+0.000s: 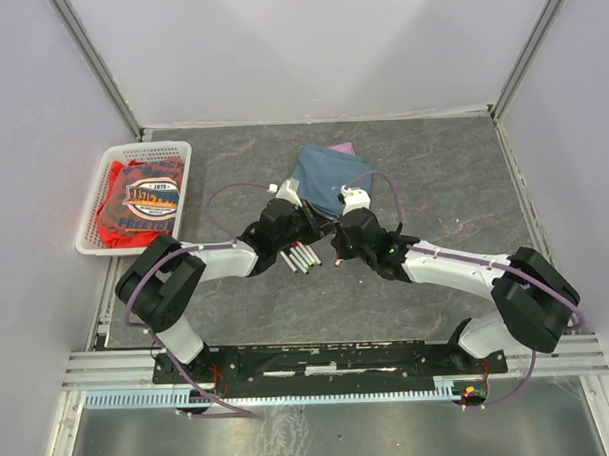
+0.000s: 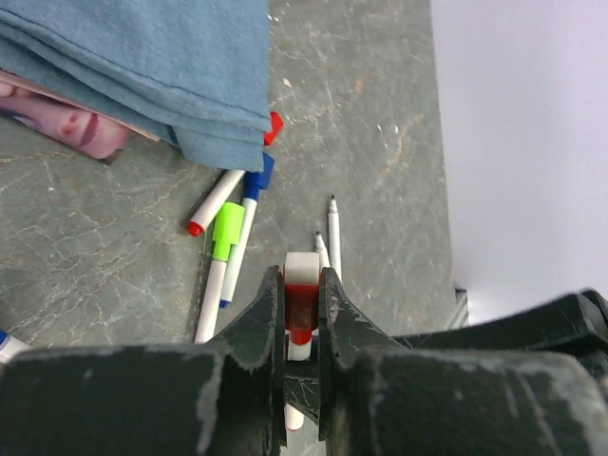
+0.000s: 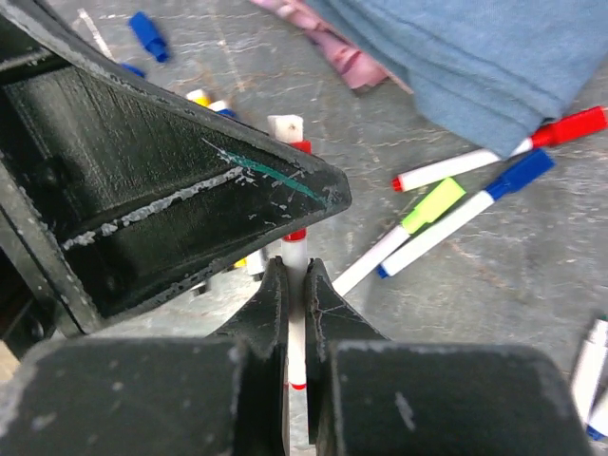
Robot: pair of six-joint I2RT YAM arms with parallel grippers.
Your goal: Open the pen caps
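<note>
The left hand (image 2: 302, 285) is shut nearly flat on a red cap (image 2: 301, 306). Its two black fingers pinch the cap from either side, so only a sliver of red shows between them, and a squared white stub pokes out past the fingertips. The right hand (image 3: 295, 275) is closed just as tightly on the thin white barrel of the same pen (image 3: 296, 328), which has a narrow red ring printed low on it. The two hands meet tip to tip over the middle of the grey bench (image 1: 432, 163), with cap and barrel in one straight line. The joint shows just past a left finger, but I cannot tell whether the cap has come free. Seen from the left wrist, two bare-tipped pens (image 2: 332, 233) lie on the bench just beyond the fingertips at one o'clock. At eleven o'clock three capped pens (image 2: 227, 228) are fanned together, one lime green, one blue and one red-ended. Their far ends reach the edge of a folded blue cloth (image 2: 142, 66), where another red end peeks out. Seen from the right wrist, a loose blue cap (image 3: 150, 36) lies at eleven o'clock. From overhead, a white basket (image 1: 147, 150) holding something red sits at ten o'clock, well apart from both hands.
</note>
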